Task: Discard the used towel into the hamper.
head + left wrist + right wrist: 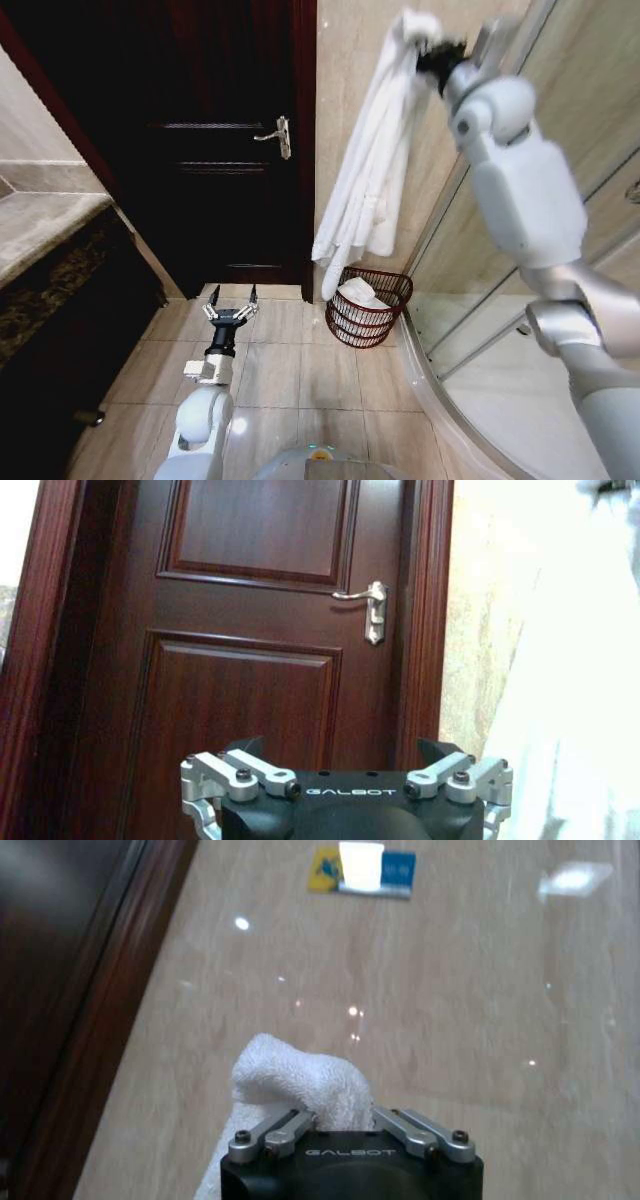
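Right end effector (pixel 340 1121) clamping white towel (pixel 370 170) above cloth-filled hamper (pixel 368 308).

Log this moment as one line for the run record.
right gripper: raised, shut on towel | towel: hanging above hamper | left gripper: open, low, idle

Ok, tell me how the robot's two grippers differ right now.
The right gripper is raised high by the wall, while the left gripper hangs low over the floor tiles. The right one is shut on the white towel, which drapes down toward the hamper; the left one holds nothing, its jaws spread open. Both are the same black and silver design.
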Controlling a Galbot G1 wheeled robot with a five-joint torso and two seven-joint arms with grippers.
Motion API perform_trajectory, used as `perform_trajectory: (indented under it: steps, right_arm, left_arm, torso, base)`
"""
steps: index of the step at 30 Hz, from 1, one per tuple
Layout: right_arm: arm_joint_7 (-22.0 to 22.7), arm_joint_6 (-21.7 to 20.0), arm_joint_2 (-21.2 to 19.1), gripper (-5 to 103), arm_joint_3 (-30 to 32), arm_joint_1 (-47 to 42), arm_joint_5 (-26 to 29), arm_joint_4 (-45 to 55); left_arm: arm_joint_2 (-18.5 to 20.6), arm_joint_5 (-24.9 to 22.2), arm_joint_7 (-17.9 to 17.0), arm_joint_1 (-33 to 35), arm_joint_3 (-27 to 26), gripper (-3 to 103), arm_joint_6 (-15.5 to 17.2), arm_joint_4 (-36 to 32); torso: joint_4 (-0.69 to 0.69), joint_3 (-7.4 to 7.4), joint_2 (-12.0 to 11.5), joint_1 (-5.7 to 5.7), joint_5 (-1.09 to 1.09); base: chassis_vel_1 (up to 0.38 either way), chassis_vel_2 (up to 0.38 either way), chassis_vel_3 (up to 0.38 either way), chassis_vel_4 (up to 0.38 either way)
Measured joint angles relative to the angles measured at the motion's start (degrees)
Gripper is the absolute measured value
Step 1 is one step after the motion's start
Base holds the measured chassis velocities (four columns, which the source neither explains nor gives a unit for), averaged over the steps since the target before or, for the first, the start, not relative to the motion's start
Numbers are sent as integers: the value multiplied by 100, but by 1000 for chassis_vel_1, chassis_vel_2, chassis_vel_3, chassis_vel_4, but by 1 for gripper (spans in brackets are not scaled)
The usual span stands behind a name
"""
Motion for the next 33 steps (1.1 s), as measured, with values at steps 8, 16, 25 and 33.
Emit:
perform_trajectory:
  steps: [8, 16, 25, 33]
  right_arm:
    - [-32, 140, 36, 9, 70, -833, -165, 305]
    - [86, 71, 47, 9, -58, -682, -57, 731]
    - [364, -83, 152, 9, -490, 212, 353, 745]
    - [352, -111, 238, 9, -821, 1290, 580, 200]
  left_arm:
    - [-27, 13, 0, 58, -23, 100, -22, -11]
    - [-65, 25, 0, 90, -22, 100, -62, 3]
    - [-71, 10, -4, 55, -22, 100, -86, 2]
    - [-63, -47, -3, 12, -31, 100, -91, 21]
  torso:
    - [0, 0, 0, 0, 0]
    - [1, 0, 0, 0, -1]
    - [1, 0, 0, 0, 0]
    - [2, -1, 0, 0, -1]
  base:
    - [0, 0, 0, 0]
    - [0, 0, 0, 0]
    - [0, 0, 0, 0]
    - [0, 0, 0, 0]
